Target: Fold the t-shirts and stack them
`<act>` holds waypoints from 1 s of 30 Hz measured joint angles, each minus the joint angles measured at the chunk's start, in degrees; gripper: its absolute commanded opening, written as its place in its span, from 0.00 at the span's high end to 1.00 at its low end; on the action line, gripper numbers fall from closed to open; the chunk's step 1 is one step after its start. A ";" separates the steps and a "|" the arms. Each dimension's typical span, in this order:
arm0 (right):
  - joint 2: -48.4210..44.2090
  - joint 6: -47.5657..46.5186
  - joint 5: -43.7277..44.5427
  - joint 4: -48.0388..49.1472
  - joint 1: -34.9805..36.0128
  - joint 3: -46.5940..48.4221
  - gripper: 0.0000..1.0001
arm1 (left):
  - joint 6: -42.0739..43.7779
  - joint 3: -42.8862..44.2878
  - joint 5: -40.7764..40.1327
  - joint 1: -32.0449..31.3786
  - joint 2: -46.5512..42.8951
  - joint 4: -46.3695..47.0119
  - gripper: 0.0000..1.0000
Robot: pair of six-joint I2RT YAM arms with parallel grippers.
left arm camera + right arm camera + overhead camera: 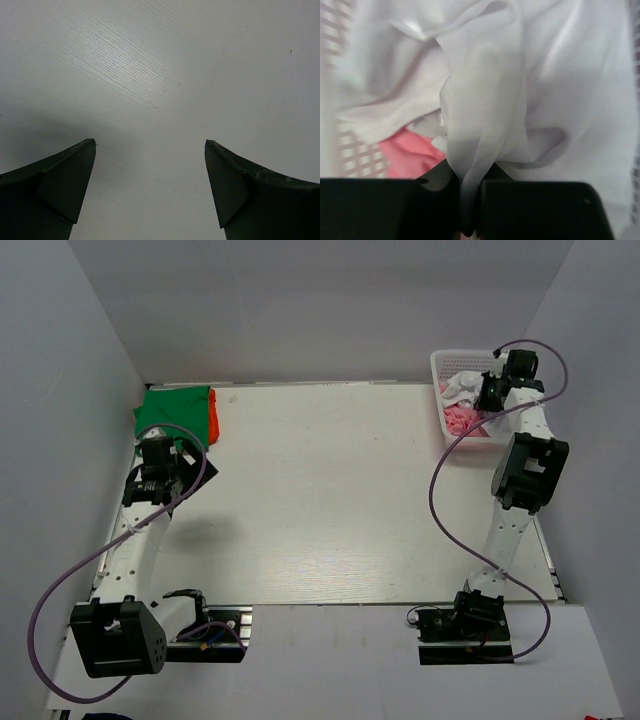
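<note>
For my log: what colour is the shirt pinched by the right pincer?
The t-shirt is white; right wrist view shows it best.

a pale table top [330, 490] with a fine wood grain is enclosed on three sides by plain grey panels: a left wall [60, 390], a back wall [320, 300] and a right wall [600, 380]. a metal rail [548, 565] is seen along the table's right edge. soft, even light is cast from above. in the left wrist view a faint sheen is shown on the grain.
</note>
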 measured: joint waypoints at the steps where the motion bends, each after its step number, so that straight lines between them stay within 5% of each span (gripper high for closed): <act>1: -1.66 1.05 -0.20 0.09 -0.11 -0.11 1.00 | -0.04 0.00 0.00 0.00 -0.42 -0.11 0.00; 12: -25.81 10.71 -7.56 9.09 -0.96 0.66 1.00 | -0.72 -0.11 0.13 0.00 -4.09 -0.42 0.00; 21: -28.35 19.17 -21.59 13.70 -0.90 9.29 1.00 | -0.92 -0.11 1.27 0.00 -5.88 -0.48 0.00; 30: -29.27 41.94 -35.06 36.76 0.13 16.63 1.00 | -1.07 0.22 2.69 0.00 -9.27 -0.44 0.00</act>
